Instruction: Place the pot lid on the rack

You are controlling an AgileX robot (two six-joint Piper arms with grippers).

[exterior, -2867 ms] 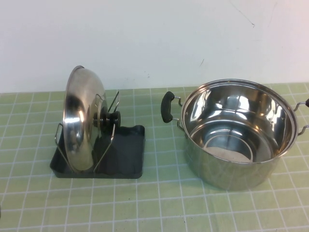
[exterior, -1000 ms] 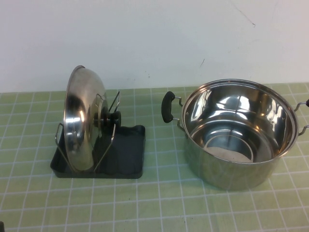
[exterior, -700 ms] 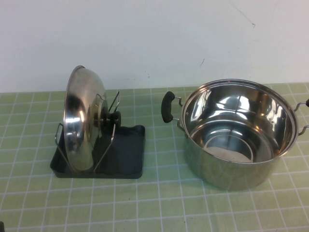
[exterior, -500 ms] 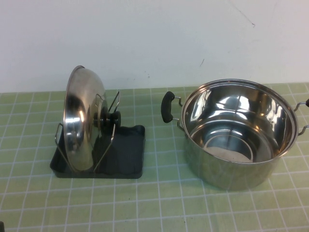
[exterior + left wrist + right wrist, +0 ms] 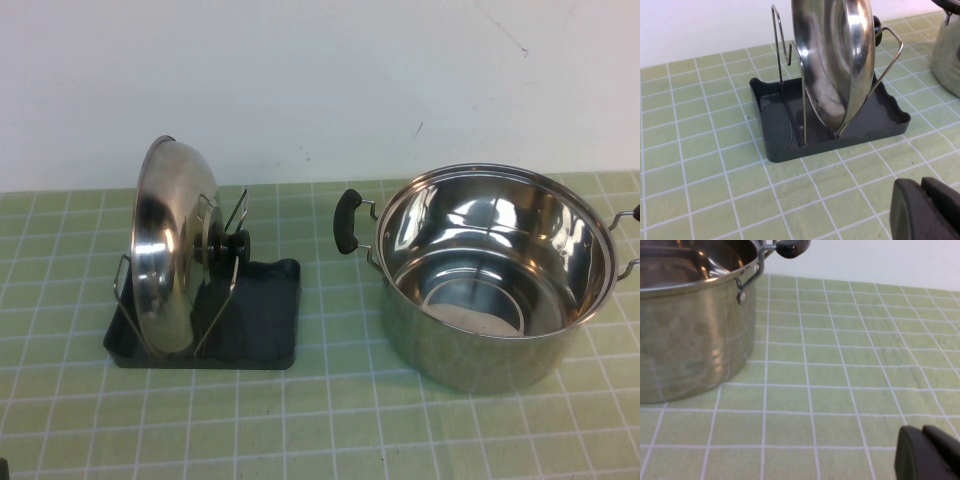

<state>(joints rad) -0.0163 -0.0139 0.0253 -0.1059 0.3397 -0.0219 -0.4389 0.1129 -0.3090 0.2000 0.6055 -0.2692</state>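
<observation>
The shiny steel pot lid (image 5: 170, 250) stands on edge in the dark grey rack (image 5: 262, 325) at the left, leaning between the wire prongs, its black knob (image 5: 228, 245) facing right. It also shows in the left wrist view (image 5: 835, 65), standing in the rack (image 5: 785, 130). My left gripper (image 5: 922, 205) is shut and empty, low over the mat in front of the rack, apart from it. My right gripper (image 5: 924, 450) is shut and empty, low over the mat beside the pot. Neither gripper shows in the high view.
A deep steel pot (image 5: 490, 270) with black side handles (image 5: 346, 222) stands open at the right; it also shows in the right wrist view (image 5: 690, 315). A green checked mat (image 5: 330, 420) covers the table. A white wall stands behind.
</observation>
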